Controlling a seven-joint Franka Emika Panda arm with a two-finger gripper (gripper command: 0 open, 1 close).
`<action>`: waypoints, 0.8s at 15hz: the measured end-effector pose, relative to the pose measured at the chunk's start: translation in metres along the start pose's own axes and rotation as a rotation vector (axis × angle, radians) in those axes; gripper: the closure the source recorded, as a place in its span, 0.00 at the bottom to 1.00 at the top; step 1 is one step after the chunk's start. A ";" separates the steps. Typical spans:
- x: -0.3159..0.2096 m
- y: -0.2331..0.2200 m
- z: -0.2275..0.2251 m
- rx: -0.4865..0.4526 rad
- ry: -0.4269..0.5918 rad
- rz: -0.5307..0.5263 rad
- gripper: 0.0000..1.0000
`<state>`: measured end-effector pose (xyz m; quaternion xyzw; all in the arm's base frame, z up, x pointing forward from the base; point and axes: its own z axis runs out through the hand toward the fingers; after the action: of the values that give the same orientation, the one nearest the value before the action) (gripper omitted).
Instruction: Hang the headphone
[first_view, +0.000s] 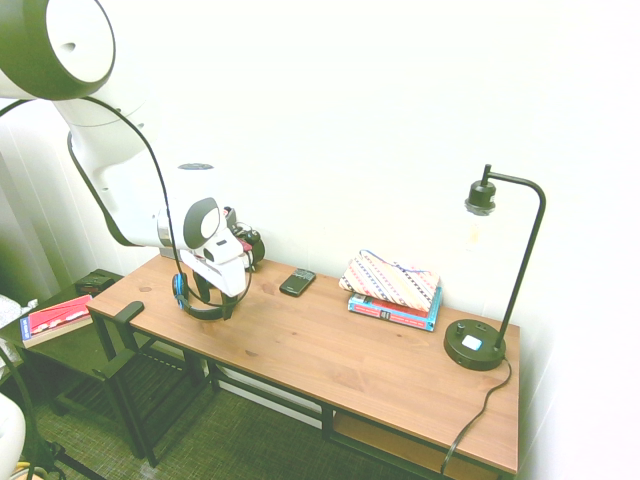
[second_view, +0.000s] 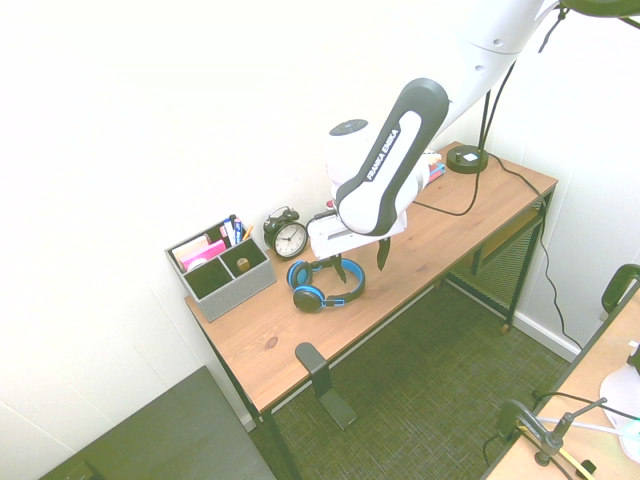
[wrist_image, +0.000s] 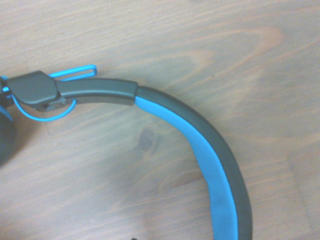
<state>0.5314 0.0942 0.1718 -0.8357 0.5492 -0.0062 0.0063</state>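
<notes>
Headphone: the headphone lies flat on the desk, well back from the front edge, with its blue ear cups toward the alarm clock.
Tool: the tool points straight down, jaws spread wide and holding nothing.
Relation: the tool hangs directly over the headband, its dark fingers well above the band's curve, not touching it.
Close view: the wrist view shows the headband, black outside and blue inside, curving across the wood.
Nearby: a grey organiser stands beside the clock.

Exterior views high, opposite desk ends; wrist close, downward.
</notes>
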 end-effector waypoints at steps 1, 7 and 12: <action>0.004 0.001 0.002 -0.001 -0.006 -0.001 1.00; 0.009 -0.001 0.012 0.009 -0.047 -0.001 1.00; 0.002 -0.010 0.017 0.016 -0.050 -0.008 1.00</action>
<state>0.5413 0.0960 0.1554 -0.8377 0.5454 0.0103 0.0266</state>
